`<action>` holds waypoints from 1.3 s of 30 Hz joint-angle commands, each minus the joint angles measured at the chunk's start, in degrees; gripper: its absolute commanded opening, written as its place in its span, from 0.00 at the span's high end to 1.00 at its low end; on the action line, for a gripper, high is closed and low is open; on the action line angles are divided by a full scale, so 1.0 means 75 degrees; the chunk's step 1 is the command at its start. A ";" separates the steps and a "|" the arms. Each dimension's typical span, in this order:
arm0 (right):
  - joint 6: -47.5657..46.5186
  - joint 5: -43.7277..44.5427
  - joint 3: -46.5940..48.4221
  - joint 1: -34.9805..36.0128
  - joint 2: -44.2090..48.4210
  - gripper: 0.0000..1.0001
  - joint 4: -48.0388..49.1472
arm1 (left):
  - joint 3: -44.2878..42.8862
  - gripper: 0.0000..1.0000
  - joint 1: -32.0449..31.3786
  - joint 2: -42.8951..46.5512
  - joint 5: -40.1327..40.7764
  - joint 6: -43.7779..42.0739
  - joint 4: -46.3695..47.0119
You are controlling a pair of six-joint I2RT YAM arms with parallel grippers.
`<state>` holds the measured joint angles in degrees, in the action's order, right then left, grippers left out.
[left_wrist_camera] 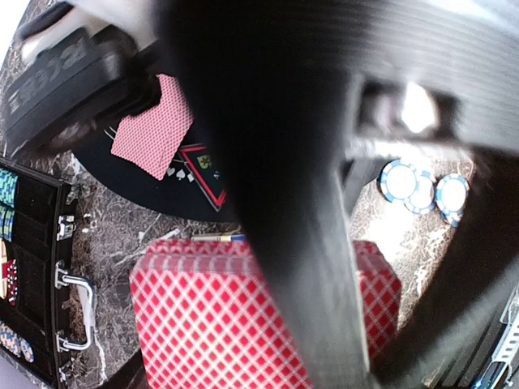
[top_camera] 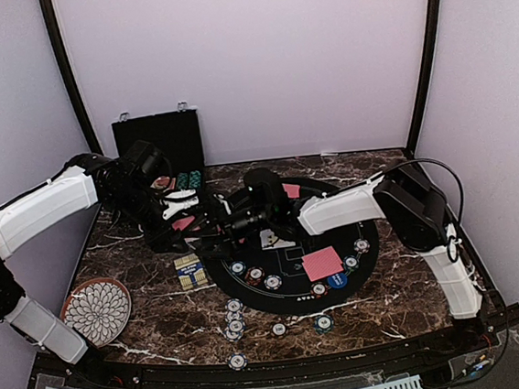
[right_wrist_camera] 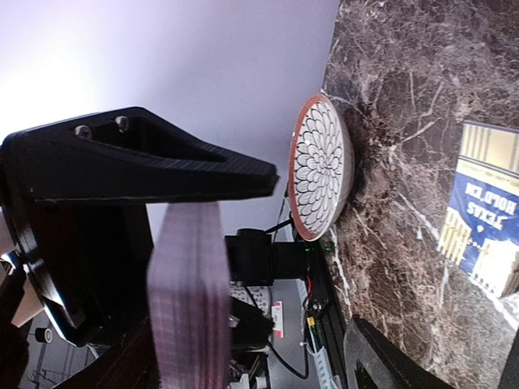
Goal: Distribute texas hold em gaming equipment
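- The top view shows about 11 poker chips (top_camera: pixel 235 318) in the open: roughly 6 along the near rim of the round black mat (top_camera: pixel 292 292) and 5 on the bare marble in front of it. More chips sit in the black case (top_camera: pixel 159 142) at the far left; their number cannot be told.
- 3 blue-and-white chips (left_wrist_camera: pixel 422 188) lie touching one another in the left wrist view.
- 2 red-backed cards lie loose on the mat: 1 card (top_camera: pixel 322 264) near the right rim and 1 far card (top_camera: pixel 291 190) by the right arm's wrist. Whether each is a single card cannot be told.
- 1 deck of red-backed cards (left_wrist_camera: pixel 203 316) fills the lower part of the left wrist view.
- 1 blue round button (top_camera: pixel 339 280) lies beside the near card.
- 1 booklet (top_camera: pixel 189 273) printed "Texas Hold'em" lies at the mat's left edge.
- 1 flower-patterned plate (top_camera: pixel 97 311) rests on the table's (top_camera: pixel 390 306) near left corner, well apart from the mat.
- The left arm reaches from the left edge toward the middle, its left hand (top_camera: pixel 185 222) closed on the deck above the mat's far left rim.
- The right arm stretches leftward across the mat; its right hand (top_camera: pixel 218 224) meets the left one, fingers standing wide on either side of the deck's edge (right_wrist_camera: pixel 188 300), though contact cannot be made out.
- Both arms cover the mat's far half.
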<state>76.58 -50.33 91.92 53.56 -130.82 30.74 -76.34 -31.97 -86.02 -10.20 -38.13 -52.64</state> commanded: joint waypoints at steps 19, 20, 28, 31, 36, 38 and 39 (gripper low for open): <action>-0.2421 0.0803 -0.0642 -0.0456 0.1646 0.13 -0.1982 | -0.0290 1.00 0.0056 0.0303 -0.0207 0.0081 -0.0140; -0.2371 0.0776 -0.0613 -0.0424 0.1570 0.14 -0.1918 | -0.0334 1.00 0.0055 0.0296 -0.0274 0.0104 -0.0158; -0.4767 0.3074 -0.0013 -0.0400 0.1970 0.02 -0.5099 | -0.0400 1.00 0.0059 0.0343 -0.0282 0.0134 -0.0228; -0.5237 0.4421 -0.0170 -0.0415 0.2501 0.02 -0.5753 | -0.0351 1.00 0.0055 0.0379 -0.0257 0.0119 -0.0202; -0.4397 0.5024 -0.1464 -0.0353 0.3415 0.02 -0.4801 | -0.0365 1.00 0.0057 0.0384 -0.0208 0.0104 -0.0201; -0.3705 0.5332 -0.2247 -0.0195 0.3802 0.02 -0.3961 | -0.0368 1.00 0.0055 0.0377 -0.0200 0.0093 -0.0190; -0.3390 0.5474 -0.2633 -0.0103 0.3965 0.02 -0.3500 | -0.0360 1.00 0.0055 0.0369 -0.0188 0.0092 -0.0183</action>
<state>43.88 -16.51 80.90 50.72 -106.17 -5.80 -77.76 -31.97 -85.67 -11.11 -37.67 -53.36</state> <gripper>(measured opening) 0.984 0.671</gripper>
